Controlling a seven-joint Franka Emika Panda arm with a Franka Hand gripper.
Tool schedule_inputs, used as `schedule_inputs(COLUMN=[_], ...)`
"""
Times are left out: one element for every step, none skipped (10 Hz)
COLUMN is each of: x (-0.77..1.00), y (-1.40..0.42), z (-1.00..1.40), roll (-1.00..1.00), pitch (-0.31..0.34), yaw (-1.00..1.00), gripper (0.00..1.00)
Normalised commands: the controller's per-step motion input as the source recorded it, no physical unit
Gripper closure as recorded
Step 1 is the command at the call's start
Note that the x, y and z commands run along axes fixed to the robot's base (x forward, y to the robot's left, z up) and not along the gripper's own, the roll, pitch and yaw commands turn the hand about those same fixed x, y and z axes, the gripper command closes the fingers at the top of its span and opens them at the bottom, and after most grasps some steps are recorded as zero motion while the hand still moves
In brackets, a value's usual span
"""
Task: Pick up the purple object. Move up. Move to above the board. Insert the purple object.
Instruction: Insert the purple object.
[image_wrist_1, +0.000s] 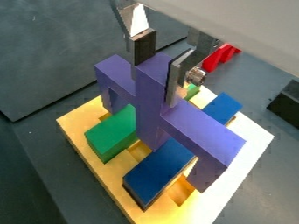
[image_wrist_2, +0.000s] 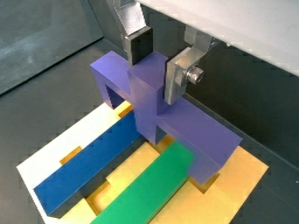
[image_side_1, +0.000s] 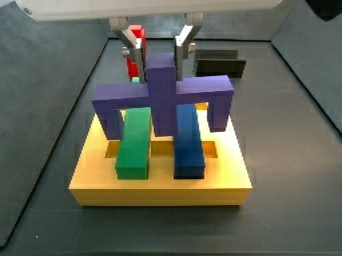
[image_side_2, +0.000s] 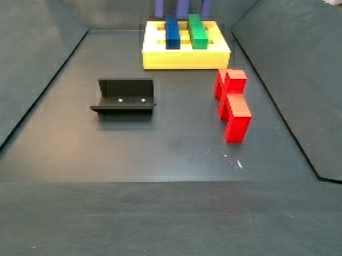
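Purple object (image_side_1: 163, 92) is held upright, legs above the yellow board (image_side_1: 163, 182), fingers (image_side_1: 185, 42) flanking its post.

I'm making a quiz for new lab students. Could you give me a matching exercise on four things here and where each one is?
1. purple object
2. green bar
3. red block
4. fixture

A. lying flat on the board
B. between the hand's fingers, above both bars
C. on the floor, left of the red piece in a side view
D. on the floor beside the board

Pairs: 1-B, 2-A, 3-D, 4-C

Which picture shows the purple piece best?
A side view: the purple object shows whole, legs above the board, post between the gripper fingers. Both wrist views show it close but angled; another side view shows just its bottom edge.
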Motion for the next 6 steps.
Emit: schedule_inputs(x=[0.06, 0.05, 0.11, 0.11, 0.05, 0.08], y=[0.00, -0.02, -0.11, -0.08, -0.04, -0.05], z=[-0.18, -0.17, -0.17, -0.17, -0.20, -0.18], roll=[0.00, 0.00, 0.00, 0.00, 0.00, 0.00], pitch=[-0.009, -0.011, -0.017, 0.000, -0.019, -0.013], yaw=[0.00, 0.00, 0.00, 0.00, 0.00, 0.00], gripper=[1.00, 1.00, 1.00, 1.00, 1.00, 1.00])
